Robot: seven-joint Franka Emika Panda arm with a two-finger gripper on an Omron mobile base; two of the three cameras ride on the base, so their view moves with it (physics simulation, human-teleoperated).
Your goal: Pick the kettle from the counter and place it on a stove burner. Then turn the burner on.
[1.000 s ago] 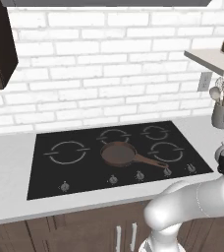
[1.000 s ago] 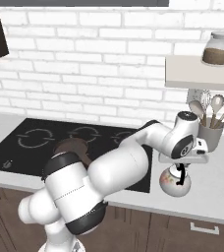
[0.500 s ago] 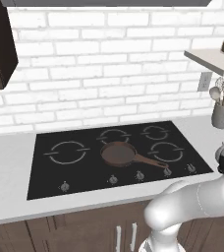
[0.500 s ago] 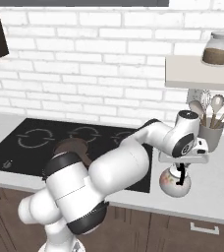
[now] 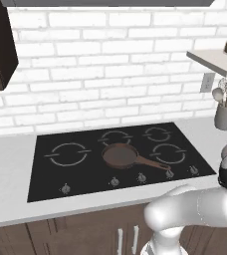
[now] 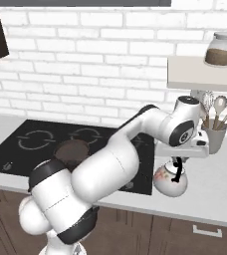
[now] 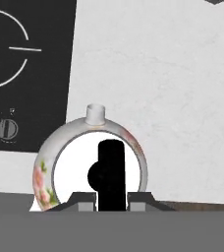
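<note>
We see the kettle (image 6: 170,180) at lower right of centre in the right base view, held a little above the pale surface (image 6: 220,174) just off the right edge of the black cooktop (image 6: 16,149). In the hand view the kettle (image 7: 44,172) is at bottom centre, w/ its spout toward frame top and its black handle running up the middle.

The claw (image 6: 177,160) hangs directly over the kettle in the right base view, the black handle rising to meet it. In the hand view the claw (image 7: 111,199) has a finger tip on each side of the handle, both close against it, so it looks closed on the handle.

The kettle's base is lifted off the surface.

Left base view: the stove burner (image 5: 68,154) is at centre-left of the frame, well apart from the kettle's spot. A brown pan (image 5: 120,155) sits mid-cooktop, handle pointing toward lower right. Knobs (image 5: 114,182) line the cooktop's front edge.

Utensil holder (image 6: 215,139) is behind the kettle, near the wall. A jar (image 6: 220,50) stands on the shelf (image 6: 195,74) at upper right.
</note>
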